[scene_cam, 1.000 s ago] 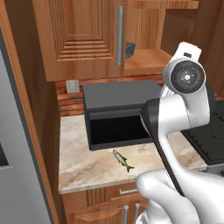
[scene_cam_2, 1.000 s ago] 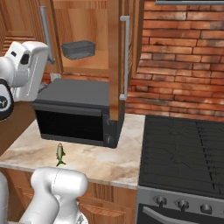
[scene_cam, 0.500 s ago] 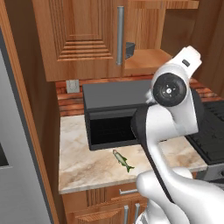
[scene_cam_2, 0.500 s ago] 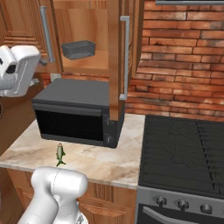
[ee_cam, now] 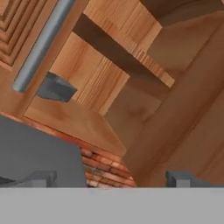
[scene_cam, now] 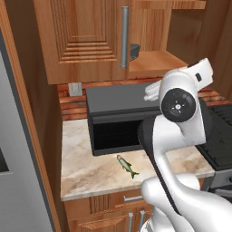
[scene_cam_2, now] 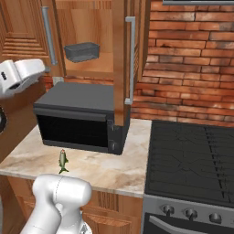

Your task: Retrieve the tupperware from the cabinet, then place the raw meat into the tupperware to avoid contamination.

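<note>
Tupperware (scene_cam_2: 82, 51) sits on the shelf (scene_cam_2: 91, 68) inside the cabinet (scene_cam: 81, 41), toward the left of the open bay, upright, nothing on it. Right door (scene_cam_2: 122, 59) is swung out wide, so access is open. In the hand view the tub (ee_cam: 55, 87) shows partly behind the left door's edge.

Step in hand: retrieval, reach phase. Fingers (ee_cam: 111, 178) are spread as wide as they go and hold nothing; both tips point up toward the cabinet interior, well short of the tub. Hand (scene_cam_2: 20, 75) hangs just above the microwave (scene_cam_2: 77, 116), below shelf level.

Raw meat (scene_cam: 127, 166), the small fish, lies on the tabletop (scene_cam: 86, 170) just in front of the microwave, untouched.

Next move, as I read it: raise the hand to shelf height, swing left past the closed left door's edge, line up on the tub, then go in and close across its narrow side. Watch-outs: clipping the handle or door edge on entry, and pushing the light tub back instead of gripping it.
</note>
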Available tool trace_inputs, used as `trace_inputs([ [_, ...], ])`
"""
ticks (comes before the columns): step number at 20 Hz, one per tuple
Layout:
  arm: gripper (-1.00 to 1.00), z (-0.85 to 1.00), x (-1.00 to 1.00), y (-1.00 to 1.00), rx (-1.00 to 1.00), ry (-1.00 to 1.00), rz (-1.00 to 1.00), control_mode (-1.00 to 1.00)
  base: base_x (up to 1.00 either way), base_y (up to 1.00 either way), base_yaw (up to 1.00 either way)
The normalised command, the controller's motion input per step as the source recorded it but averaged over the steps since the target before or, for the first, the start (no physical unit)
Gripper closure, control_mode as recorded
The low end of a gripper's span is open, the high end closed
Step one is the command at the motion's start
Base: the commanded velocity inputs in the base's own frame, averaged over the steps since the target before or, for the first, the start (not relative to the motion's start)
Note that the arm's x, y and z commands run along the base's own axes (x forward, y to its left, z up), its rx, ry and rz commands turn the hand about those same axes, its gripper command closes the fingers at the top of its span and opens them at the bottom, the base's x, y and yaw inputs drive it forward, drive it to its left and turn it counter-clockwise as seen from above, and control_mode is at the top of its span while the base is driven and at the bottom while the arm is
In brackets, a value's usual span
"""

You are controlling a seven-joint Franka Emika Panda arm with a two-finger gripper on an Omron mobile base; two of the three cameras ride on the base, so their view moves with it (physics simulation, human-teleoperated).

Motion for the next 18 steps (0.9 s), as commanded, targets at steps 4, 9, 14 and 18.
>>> trace_inputs([
  [4,-1.0,0.0,0.0,-0.01,0.3,-0.2,0.07,-1.0,0.0,0.0,0.0],
  [9,-1.0,0.0,-0.02,0.0,0.26,-0.14,0.16,-1.0,0.0,0.0,0.0],
  [14,-1.0,-0.04,-0.03,0.01,0.21,-0.08,0.26,-1.0,0.0,0.0,0.0],
  [18,-1.0,-0.07,-0.08,0.04,0.18,-0.06,0.32,-1.0,0.0,0.0,0.0],
])
